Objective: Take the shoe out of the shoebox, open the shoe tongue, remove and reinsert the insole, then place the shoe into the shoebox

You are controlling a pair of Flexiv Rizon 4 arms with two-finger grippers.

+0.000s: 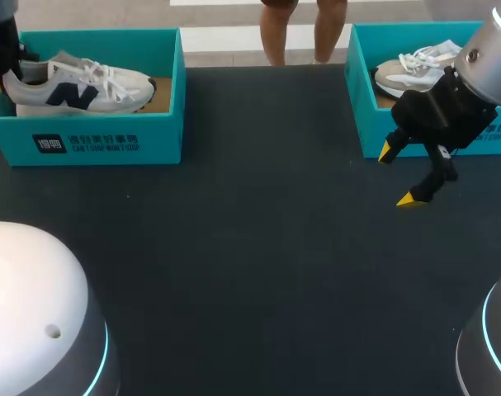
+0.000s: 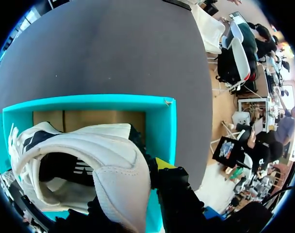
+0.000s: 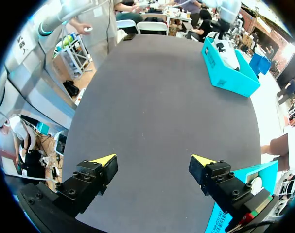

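Two teal shoeboxes stand on the bench [image 1: 258, 247], one white shoe in each. The left hand [image 1: 4, 58] grips the heel of the near shoe [image 1: 77, 87] inside the left shoebox [image 1: 85, 142]. The right hand [image 1: 399, 176] hangs spread and empty beside the right shoebox [image 1: 372, 124], which contains the second shoe [image 1: 415, 70].

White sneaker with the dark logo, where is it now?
In the head view the white sneaker sits inside the teal shoebox at the far left corner of the table, toe toward the middle.
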